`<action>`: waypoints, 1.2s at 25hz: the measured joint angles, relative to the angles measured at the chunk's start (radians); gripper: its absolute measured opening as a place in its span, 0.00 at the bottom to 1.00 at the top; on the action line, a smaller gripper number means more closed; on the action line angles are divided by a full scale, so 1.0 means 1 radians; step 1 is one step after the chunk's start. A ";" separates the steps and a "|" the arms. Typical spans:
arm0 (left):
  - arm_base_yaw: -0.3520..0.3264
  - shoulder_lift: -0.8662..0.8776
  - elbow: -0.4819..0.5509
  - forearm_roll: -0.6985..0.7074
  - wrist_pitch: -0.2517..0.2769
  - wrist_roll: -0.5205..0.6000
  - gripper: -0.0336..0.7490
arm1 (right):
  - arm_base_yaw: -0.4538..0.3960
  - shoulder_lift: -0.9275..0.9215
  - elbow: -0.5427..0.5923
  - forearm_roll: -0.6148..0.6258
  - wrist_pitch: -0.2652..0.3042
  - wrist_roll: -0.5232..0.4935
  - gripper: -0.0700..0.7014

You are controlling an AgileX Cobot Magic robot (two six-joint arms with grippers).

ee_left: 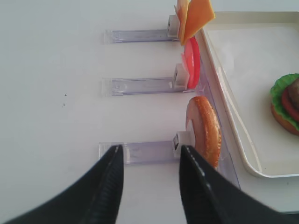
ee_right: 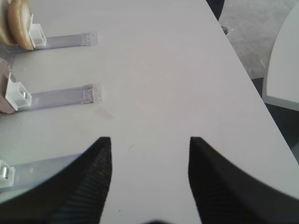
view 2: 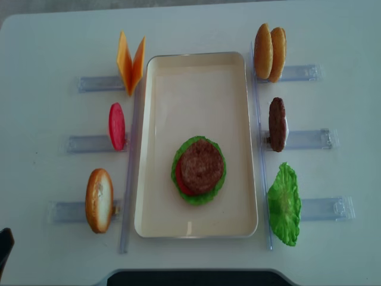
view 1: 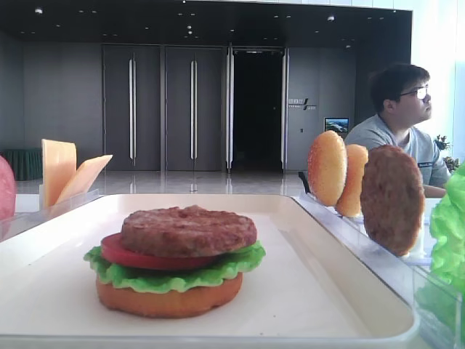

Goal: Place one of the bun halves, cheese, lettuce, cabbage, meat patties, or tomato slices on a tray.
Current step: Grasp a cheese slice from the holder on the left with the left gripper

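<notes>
The cream tray (view 2: pixel 196 95) lies mid-table and holds a stack of bun half, lettuce, tomato slice and a meat patty (view 2: pixel 202 165) on top. Left of the tray stand the cheese slices (view 2: pixel 131 62), a tomato slice (view 2: pixel 116 126) and a bun half (view 2: pixel 99 200). Right of it stand two bun halves (view 2: pixel 269 52), a patty (view 2: pixel 277 124) and a lettuce leaf (view 2: pixel 284 204). Cabbage is out of view. My left gripper (ee_left: pixel 150 151) is open and empty, just short of the bun half (ee_left: pixel 205 130) and its holder. My right gripper (ee_right: pixel 149 140) is open over bare table.
Clear plastic holders (view 2: pixel 77 211) carry the upright pieces on both sides of the tray. The table's right edge (ee_right: pixel 252 79) runs close to the right gripper. A seated person (view 1: pixel 399 109) is behind the table.
</notes>
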 joint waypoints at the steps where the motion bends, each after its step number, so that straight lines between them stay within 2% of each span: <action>1: 0.000 0.000 0.000 0.000 0.000 0.000 0.43 | 0.000 0.000 0.000 0.000 0.000 0.000 0.56; 12: 0.000 0.000 0.000 0.001 0.000 -0.011 0.43 | 0.000 0.000 0.000 0.000 0.000 0.000 0.55; 17: 0.000 0.030 -0.003 0.051 -0.001 -0.026 0.43 | 0.000 0.000 0.000 0.000 0.000 0.000 0.55; 23: 0.000 0.291 -0.092 0.098 -0.014 -0.030 0.44 | 0.000 0.000 0.000 0.000 0.000 0.000 0.55; 30: 0.000 0.717 -0.273 0.094 -0.117 -0.077 0.44 | 0.000 0.000 0.000 0.000 0.000 0.000 0.55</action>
